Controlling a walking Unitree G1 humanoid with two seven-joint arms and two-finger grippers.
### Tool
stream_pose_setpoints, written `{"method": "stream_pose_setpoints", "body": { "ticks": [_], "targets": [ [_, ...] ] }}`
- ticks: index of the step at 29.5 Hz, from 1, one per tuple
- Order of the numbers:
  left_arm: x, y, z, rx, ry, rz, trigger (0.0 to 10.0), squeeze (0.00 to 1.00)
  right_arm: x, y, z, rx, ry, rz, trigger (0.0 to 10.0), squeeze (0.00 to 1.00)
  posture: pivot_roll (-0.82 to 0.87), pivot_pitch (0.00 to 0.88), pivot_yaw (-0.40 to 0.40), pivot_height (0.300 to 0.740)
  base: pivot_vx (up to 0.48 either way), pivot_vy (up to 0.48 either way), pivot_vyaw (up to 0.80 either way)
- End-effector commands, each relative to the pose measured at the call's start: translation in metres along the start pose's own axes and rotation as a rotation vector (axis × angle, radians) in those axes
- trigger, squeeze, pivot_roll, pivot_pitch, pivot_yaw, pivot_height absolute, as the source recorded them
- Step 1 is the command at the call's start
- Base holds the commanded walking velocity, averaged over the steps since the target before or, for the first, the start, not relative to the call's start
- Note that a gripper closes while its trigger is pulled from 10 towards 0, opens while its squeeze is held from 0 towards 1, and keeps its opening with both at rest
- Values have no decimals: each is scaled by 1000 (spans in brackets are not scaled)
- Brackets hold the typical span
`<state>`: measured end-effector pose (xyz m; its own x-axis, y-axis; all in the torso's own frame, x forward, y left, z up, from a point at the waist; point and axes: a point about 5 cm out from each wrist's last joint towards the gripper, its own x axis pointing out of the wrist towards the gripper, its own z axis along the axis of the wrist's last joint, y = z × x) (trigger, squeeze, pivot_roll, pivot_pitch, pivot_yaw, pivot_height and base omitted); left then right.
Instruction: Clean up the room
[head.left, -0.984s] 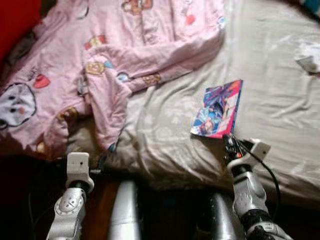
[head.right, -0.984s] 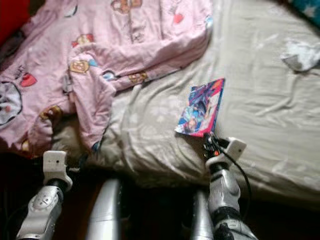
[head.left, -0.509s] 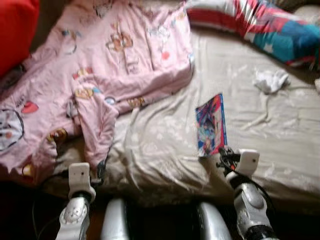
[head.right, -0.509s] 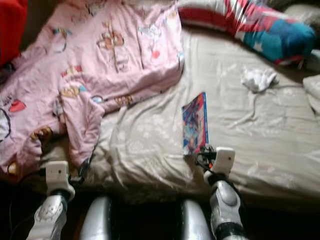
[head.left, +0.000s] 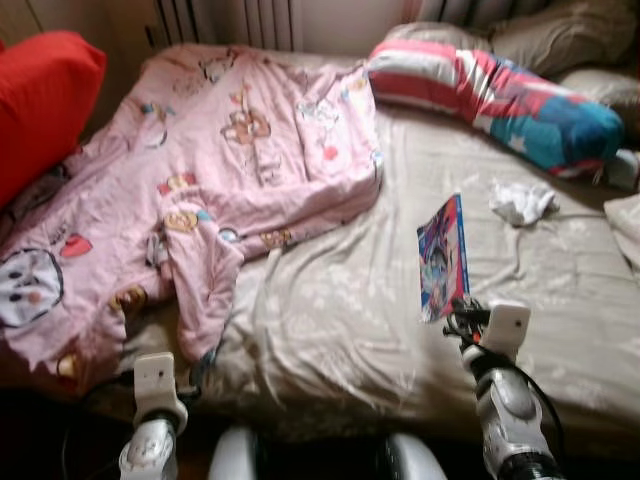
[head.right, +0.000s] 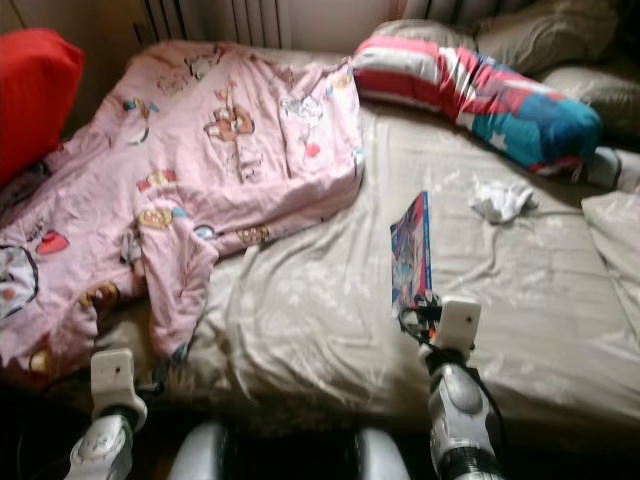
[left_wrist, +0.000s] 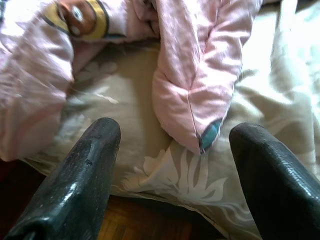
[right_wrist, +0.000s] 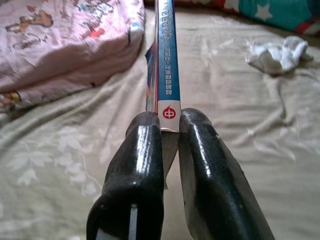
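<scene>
Book, one thin colourful paperback (right_wrist: 163, 60), is standing clamped between the right gripper (right_wrist: 170, 131) fingers; left gripper (left_wrist: 172, 145) is gaping before one pink cartoon-print quilt (left_wrist: 197, 85).

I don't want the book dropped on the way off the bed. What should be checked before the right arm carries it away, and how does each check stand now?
1. Right gripper clamped on the book: ok, both fingers press its spine end.
2. Depth of grip: not ok, only the book's end sits between the fingers, so it may pivot.
3. Book lifted off the bed sheet: ok, it stands on edge above the sheet.
4. Pink blanket away from the book: ok, it lies apart on the left.
5. White crumpled cloth out of the path: ok, beyond the book.
6. Left gripper free: ok, open, near the blanket's corner.
</scene>
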<state>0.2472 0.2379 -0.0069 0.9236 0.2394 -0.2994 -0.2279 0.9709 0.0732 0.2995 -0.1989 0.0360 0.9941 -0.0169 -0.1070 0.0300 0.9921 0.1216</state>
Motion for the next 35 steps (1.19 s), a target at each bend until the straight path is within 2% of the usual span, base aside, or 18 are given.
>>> {"method": "stream_pose_setpoints", "body": {
  "ticks": [1, 4, 18, 23, 25, 28, 35],
  "targets": [
    [-3, 2, -7, 2, 25, 17, 10000, 0, -1, -4, 3, -10, -25, -6, 10000, 0, 57, 37, -66, 711, 0, 0, 0],
    [-7, 3, -16, 10, 67, 21, 10000, 0, -4, -8, 1, -5, -17, -20, 10000, 0, 50, 20, -68, 731, 0, 0, 0],
    [-18, 3, -44, 17, 228, 22, 10000, 0, -4, -6, -4, 33, 6, -51, 10000, 0, 45, 0, -65, 731, 0, 0, 0],
    [-15, 4, -42, 9, 235, 27, 10000, 0, -3, -10, -4, 55, 18, -84, 10000, 0, 38, 0, -64, 731, 0, 0, 0],
    [-15, 3, -42, 6, 233, 30, 10000, 0, -5, -13, -7, 75, 32, -101, 10000, 0, 31, 0, -66, 731, 0, 0, -788],
    [-14, 2, -41, -4, 231, 30, 10000, 0, -8, -18, -7, 66, 16, -125, 10000, 0, 28, 0, -63, 731, 0, -380, -258],
    [-12, 1, -38, -1, 221, 22, 10000, 0, -6, -16, -5, 62, 10, -130, 10000, 0, 30, 0, -59, 731, 0, -387, 0]
  ]
}}
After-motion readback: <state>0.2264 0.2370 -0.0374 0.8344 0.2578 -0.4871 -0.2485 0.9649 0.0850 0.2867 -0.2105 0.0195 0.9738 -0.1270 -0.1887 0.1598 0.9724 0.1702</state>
